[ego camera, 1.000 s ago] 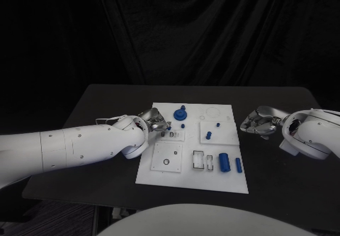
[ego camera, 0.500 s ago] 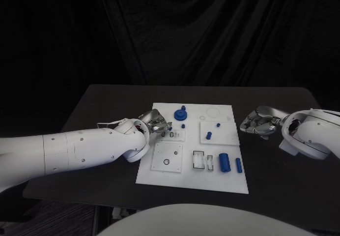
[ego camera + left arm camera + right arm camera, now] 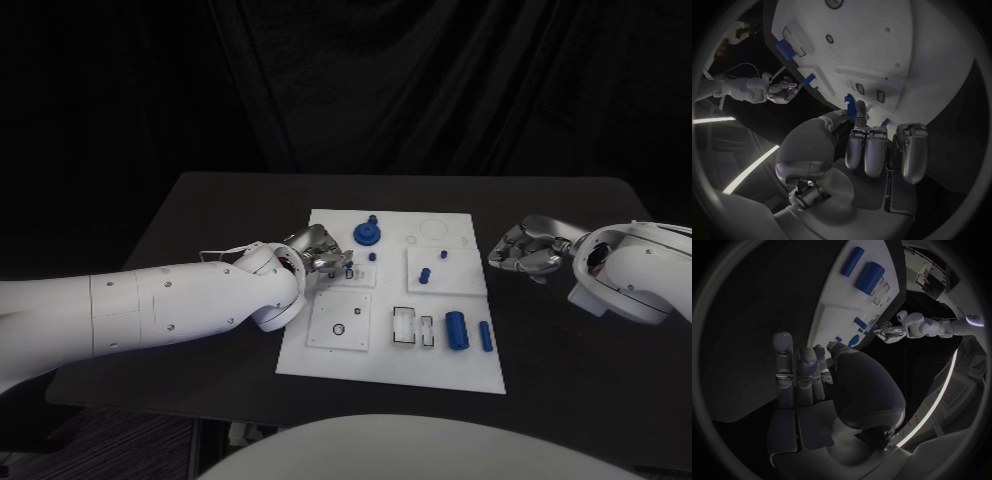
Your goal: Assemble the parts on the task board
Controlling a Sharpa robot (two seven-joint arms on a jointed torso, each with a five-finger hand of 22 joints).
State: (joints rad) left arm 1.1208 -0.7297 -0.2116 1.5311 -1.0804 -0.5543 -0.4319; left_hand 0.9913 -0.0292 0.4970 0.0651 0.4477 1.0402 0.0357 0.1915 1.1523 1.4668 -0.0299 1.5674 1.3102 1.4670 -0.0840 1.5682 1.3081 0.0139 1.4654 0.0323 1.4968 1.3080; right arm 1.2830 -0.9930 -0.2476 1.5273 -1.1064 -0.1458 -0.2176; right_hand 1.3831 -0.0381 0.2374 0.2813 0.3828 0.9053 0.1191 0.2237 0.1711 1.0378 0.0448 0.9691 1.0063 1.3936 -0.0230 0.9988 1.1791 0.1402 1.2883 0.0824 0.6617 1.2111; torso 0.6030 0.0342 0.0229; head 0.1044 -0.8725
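My left hand [image 3: 320, 255] sits at the board's [image 3: 447, 370] left edge, over a small raised plate with dark slots. In the wrist view its fingers [image 3: 859, 111] pinch a small blue part [image 3: 851, 106] just above those slots; the part looks not yet seated, though I cannot tell whether it touches.

Across the board, left to right:
- lower left, a square plate with a black ring [image 3: 339, 328], untouched
- a blue gear [image 3: 368, 235] standing on its post near the far edge, apparently placed
- a blue peg [image 3: 372, 256] just in front of it
- a holder with two dark-rimmed slots [image 3: 411, 327]
- a thick blue cylinder [image 3: 456, 329] and a thinner one [image 3: 486, 336] lying loose beside it
- a small blue piece [image 3: 428, 271] on the right-hand plate

My judgement: early to middle stage; several parts lie loose and most seats are open.

My right hand [image 3: 524, 250] hovers off the board's right edge above the bench [image 3: 216, 200], fingers curled in, holding nothing.

No readable writing or labels anywhere.
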